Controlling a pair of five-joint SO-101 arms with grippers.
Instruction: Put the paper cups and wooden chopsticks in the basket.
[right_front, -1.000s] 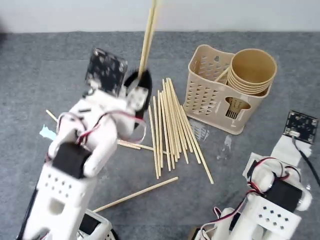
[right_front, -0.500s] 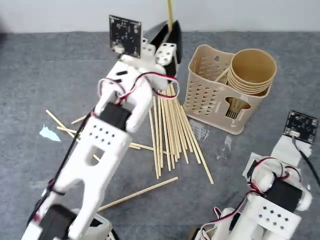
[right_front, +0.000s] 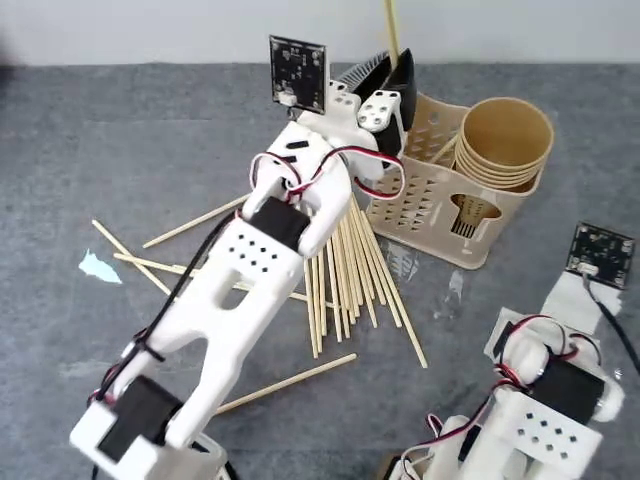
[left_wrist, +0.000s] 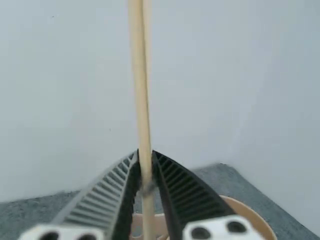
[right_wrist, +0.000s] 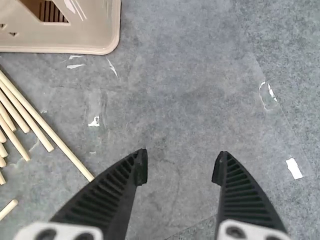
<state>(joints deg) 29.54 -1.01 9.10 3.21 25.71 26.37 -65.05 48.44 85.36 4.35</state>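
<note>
My left gripper (right_front: 392, 72) is raised over the left end of the beige basket (right_front: 420, 195) and is shut on two wooden chopsticks (right_front: 391, 28) that stand upright. The left wrist view has the same chopsticks (left_wrist: 140, 95) pinched between the black fingers (left_wrist: 170, 180). A stack of paper cups (right_front: 505, 140) sits in the basket's right compartment. A bundle of chopsticks (right_front: 345, 255) lies on the grey table left of the basket, with loose ones (right_front: 285, 382) around it. My right gripper (right_wrist: 177, 167) is open above bare table near the basket's corner (right_wrist: 75, 30).
The right arm's base (right_front: 545, 400) stands at the front right. A small light blue scrap (right_front: 96, 266) lies at the left. Bits of tape (right_wrist: 292, 167) and clear film mark the table by the right gripper. A pale wall runs behind the table.
My left arm has swung right from above the chopstick bundle to over the basket, carrying the upright chopsticks. The right arm has stayed still.
</note>
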